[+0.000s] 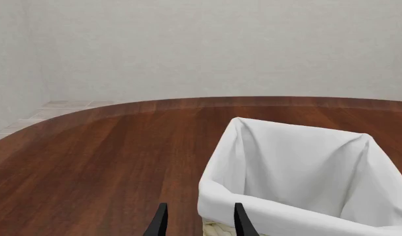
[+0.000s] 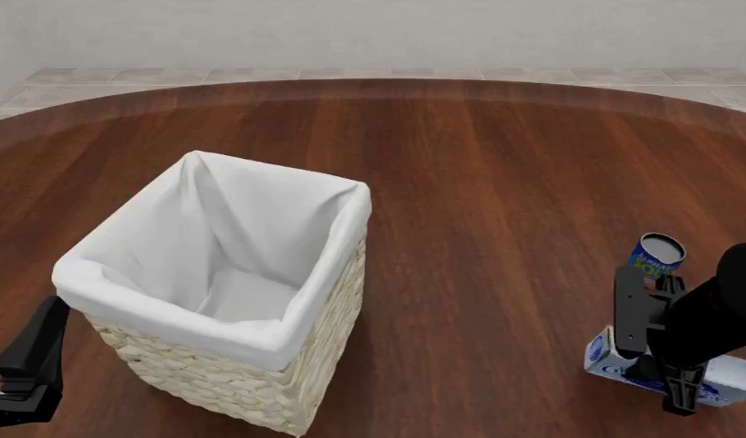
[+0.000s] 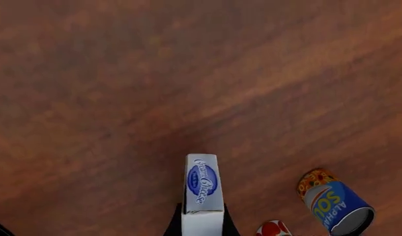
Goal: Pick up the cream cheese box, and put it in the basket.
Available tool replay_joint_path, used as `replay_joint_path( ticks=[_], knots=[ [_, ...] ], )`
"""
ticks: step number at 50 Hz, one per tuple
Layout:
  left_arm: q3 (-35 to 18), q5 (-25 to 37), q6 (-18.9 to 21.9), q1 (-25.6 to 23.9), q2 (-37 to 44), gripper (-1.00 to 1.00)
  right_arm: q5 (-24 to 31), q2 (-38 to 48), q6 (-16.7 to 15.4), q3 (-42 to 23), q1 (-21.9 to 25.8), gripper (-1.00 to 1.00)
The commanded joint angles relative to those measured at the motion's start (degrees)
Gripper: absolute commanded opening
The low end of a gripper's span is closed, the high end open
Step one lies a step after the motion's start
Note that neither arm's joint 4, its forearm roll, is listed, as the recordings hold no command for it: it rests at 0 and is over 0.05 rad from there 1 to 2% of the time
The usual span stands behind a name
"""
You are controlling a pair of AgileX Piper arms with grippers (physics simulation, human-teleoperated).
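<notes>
The cream cheese box [image 3: 202,189], white and pale blue with a dark blue oval logo, sits narrow side up between the black fingers of my right gripper [image 3: 202,222], which press on both its sides. In the front view the box [image 2: 608,359] is low at the table's near right, mostly hidden under the right gripper [image 2: 679,398]. The basket [image 2: 215,330], cream wicker with a white liner, stands at the near left with nothing in it. My left gripper [image 1: 199,227] is open beside the basket's rim [image 1: 286,214]; it shows at the bottom left corner [image 2: 26,370].
A blue and yellow can [image 2: 657,254] stands just behind the right arm, also in the right wrist view [image 3: 335,206]. A red can [image 3: 274,229] peeks in beside the box. The brown wooden table [image 2: 495,182] curves away at the back.
</notes>
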Motion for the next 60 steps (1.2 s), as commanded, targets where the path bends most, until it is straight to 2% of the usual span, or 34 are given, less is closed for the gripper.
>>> replay_joint_path(
  ticks=[1,2,4,6,11,13,16,21,22,23,26,27,31,32,33,40,45,47,49,51,54,57,58,59,60],
  knots=[
    [0.0,0.0,0.0,-0.01,-0.01,1.0,0.76,-1.39,6.93,-5.3,5.51,-1.0],
    [0.0,-0.01,-0.02,0.01,0.02,1.0,0.91,-0.56,9.87,-7.67,6.42,-1.0],
    [0.0,-0.01,0.0,0.0,0.02,1.0,3.05,-2.87,16.62,-8.95,14.97,-1.0],
    [0.0,-0.01,0.01,0.0,0.01,1.0,3.99,-4.35,21.48,-10.12,19.57,-1.0],
    [0.0,0.01,0.0,0.0,-0.02,1.0,2.54,-6.24,21.95,-10.7,20.61,-1.0],
    [0.0,0.0,0.0,0.01,0.0,1.0,-0.79,-7.41,19.45,-10.69,18.67,-1.0],
    [0.0,-0.01,-0.01,0.0,0.02,1.0,0.02,-9.35,23.02,-10.94,23.15,-1.0],
    [0.0,0.0,-0.01,-0.01,0.0,1.0,-1.97,-9.99,24.94,-12.25,24.11,-1.0],
    [0.0,0.0,-0.02,0.02,0.0,1.0,-1.47,-9.36,28.84,-16.16,24.36,-1.0],
    [0.0,0.0,0.0,0.0,0.01,1.0,-1.0,-10.61,30.0,-16.59,26.74,-1.0],
    [0.0,-0.03,-0.03,0.0,0.06,1.0,-0.9,-11.37,34.88,-19.66,29.84,-1.0],
    [0.0,0.02,0.03,0.0,-0.05,1.0,-0.89,-11.37,34.88,-19.66,29.84,-1.0],
    [0.0,0.01,0.02,0.0,-0.02,1.0,-0.95,-12.05,43.75,-24.22,34.3,-1.0],
    [0.0,0.0,0.01,0.01,0.01,1.0,-1.16,-12.33,45.1,-25.32,34.7,-1.0],
    [0.0,-0.01,0.0,0.0,0.03,1.0,-1.37,-12.81,50.34,-28.43,35.91,-1.0],
    [0.0,0.01,0.01,-0.01,-0.03,1.0,-6.75,-16.98,64.31,-33.0,42.19,-1.0],
    [0.0,-0.01,0.0,0.0,0.02,1.0,-12.18,-19.21,70.77,-30.73,45.61,-1.0],
    [0.0,-0.01,-0.01,0.0,0.02,1.0,-14.93,-19.43,71.32,-30.24,45.16,-1.0],
    [0.0,-0.01,-0.01,0.01,0.02,1.0,-16.85,-20.31,74.02,-29.79,45.83,-1.0],
    [0.0,0.0,-0.02,0.0,0.0,1.0,-18.82,-21.25,75.36,-29.55,46.38,-1.0],
    [0.0,-0.02,-0.02,0.0,0.04,1.0,-22.26,-23.72,80.18,-29.1,47.9,-1.0],
    [0.0,0.0,0.01,0.0,0.0,1.0,-25.2,-26.21,83.38,-28.02,49.92,-1.0],
    [0.0,0.0,0.0,0.0,0.01,1.0,-26.63,-26.88,85.76,-27.46,50.22,-1.0],
    [0.0,0.0,0.0,0.0,0.01,1.0,-26.65,-26.89,85.76,-27.44,50.22,-1.0],
    [0.0,0.0,0.0,-0.01,0.0,1.0,-27.73,-27.76,87.37,-26.69,51.72,-1.0]
  ],
)
